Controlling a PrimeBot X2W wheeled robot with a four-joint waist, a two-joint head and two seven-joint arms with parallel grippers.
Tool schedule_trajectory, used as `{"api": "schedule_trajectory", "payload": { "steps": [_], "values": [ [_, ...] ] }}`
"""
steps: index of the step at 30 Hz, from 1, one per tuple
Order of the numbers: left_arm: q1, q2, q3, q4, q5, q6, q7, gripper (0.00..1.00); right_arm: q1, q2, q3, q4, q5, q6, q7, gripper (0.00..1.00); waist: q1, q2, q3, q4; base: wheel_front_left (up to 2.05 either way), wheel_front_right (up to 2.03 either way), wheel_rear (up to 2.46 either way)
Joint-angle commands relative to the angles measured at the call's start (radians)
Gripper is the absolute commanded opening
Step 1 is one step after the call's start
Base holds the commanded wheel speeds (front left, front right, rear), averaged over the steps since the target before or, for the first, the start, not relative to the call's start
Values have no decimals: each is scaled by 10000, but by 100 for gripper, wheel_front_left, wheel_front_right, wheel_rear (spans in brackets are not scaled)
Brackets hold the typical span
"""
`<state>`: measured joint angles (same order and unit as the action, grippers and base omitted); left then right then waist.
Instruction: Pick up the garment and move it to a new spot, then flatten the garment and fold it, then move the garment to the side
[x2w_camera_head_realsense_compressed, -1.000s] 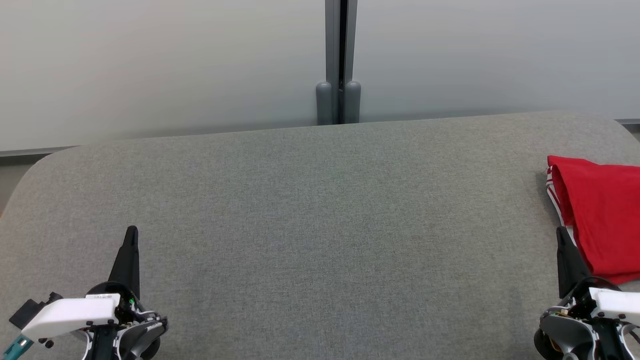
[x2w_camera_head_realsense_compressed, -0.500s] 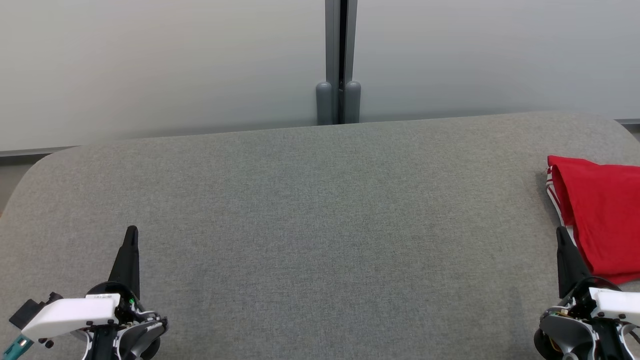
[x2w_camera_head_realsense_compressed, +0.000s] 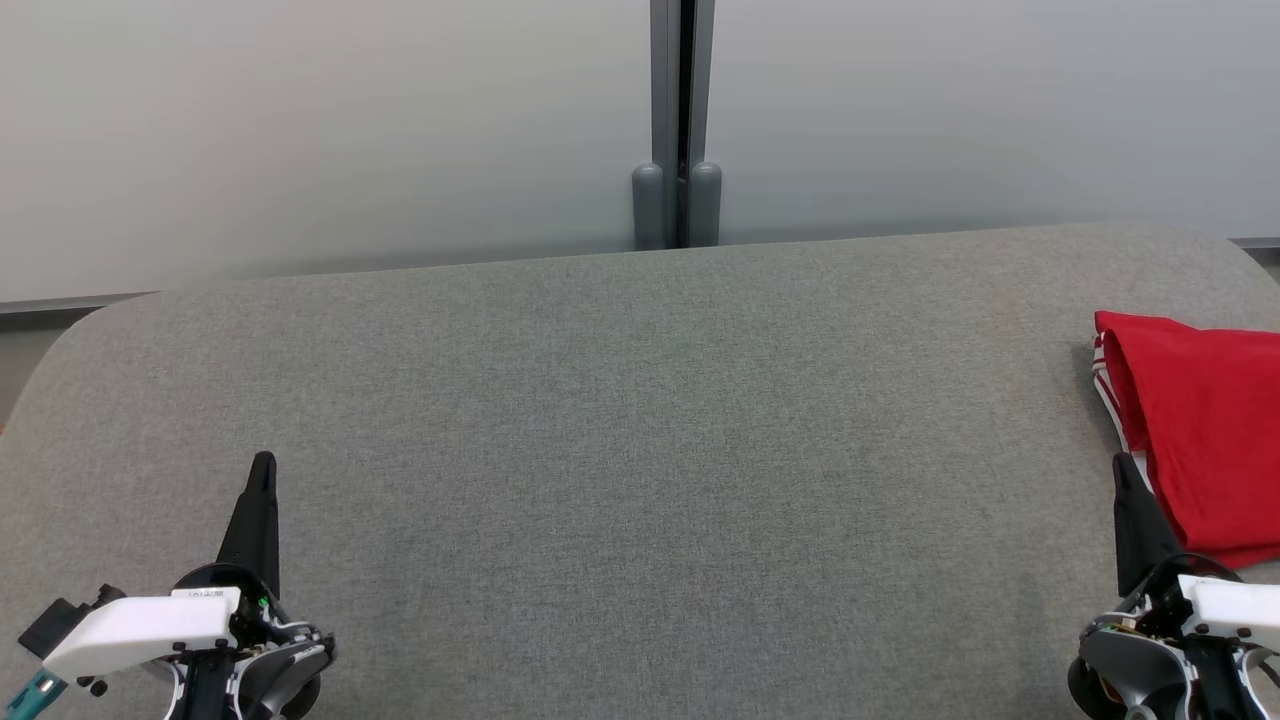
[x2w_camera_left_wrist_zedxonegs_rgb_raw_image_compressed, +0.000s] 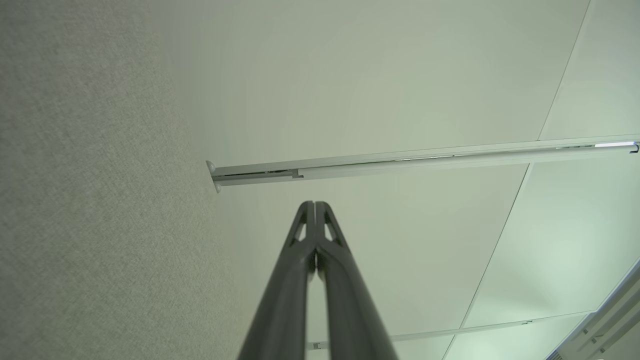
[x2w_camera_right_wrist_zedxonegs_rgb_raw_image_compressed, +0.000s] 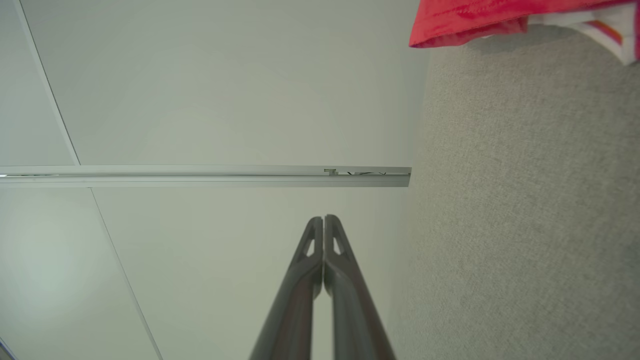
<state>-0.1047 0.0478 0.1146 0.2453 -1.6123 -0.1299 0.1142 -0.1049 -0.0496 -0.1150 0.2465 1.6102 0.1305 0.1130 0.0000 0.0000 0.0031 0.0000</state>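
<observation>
**Head view, largest to smallest.** The grey padded surface (x2w_camera_head_realsense_compressed: 640, 450) spans the lower two thirds of the frame. Behind it stands a pale wall (x2w_camera_head_realsense_compressed: 300, 130), split at top centre by a grey post (x2w_camera_head_realsense_compressed: 680, 120).

The garment (x2w_camera_head_realsense_compressed: 1200, 440) is red with white striped trim. It lies in a compact folded stack at the right edge of the frame, which cuts part of it off.

My right gripper (x2w_camera_head_realsense_compressed: 1120, 468) sits at lower right, near the garment's left edge. The right wrist view shows bare grey surface between the two, so they are apart. Its fingers are pressed together on nothing. My left gripper (x2w_camera_head_realsense_compressed: 263, 465), at lower left, is likewise pressed together and empty, well apart from the garment.

**Progress (a judgement).** The garment is already folded and set to the side, so picking up, flattening, folding and the final move all appear done. No step plainly remains, and both arms seem parked.

**Change.** Against the earlier frames nothing differs. The garment, both grippers and the camera's framing all match.
</observation>
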Motion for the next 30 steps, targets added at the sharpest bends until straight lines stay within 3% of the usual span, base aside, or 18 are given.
{"api": "schedule_trajectory", "payload": {
  "steps": [1, 30],
  "values": [
    [-106, 22, 33, 5, -12, -51, 28, 0, -107, -6, 0, 9, 50, 4, 12, 0, 0, 0, 0, 0, 0, 0, 0],
    [-106, 22, 32, 4, -13, -51, 27, 0, -105, -6, 2, 9, 49, 4, 11, 0, 0, 0, 0, 0, 0, 0, 0]
  ]
}}
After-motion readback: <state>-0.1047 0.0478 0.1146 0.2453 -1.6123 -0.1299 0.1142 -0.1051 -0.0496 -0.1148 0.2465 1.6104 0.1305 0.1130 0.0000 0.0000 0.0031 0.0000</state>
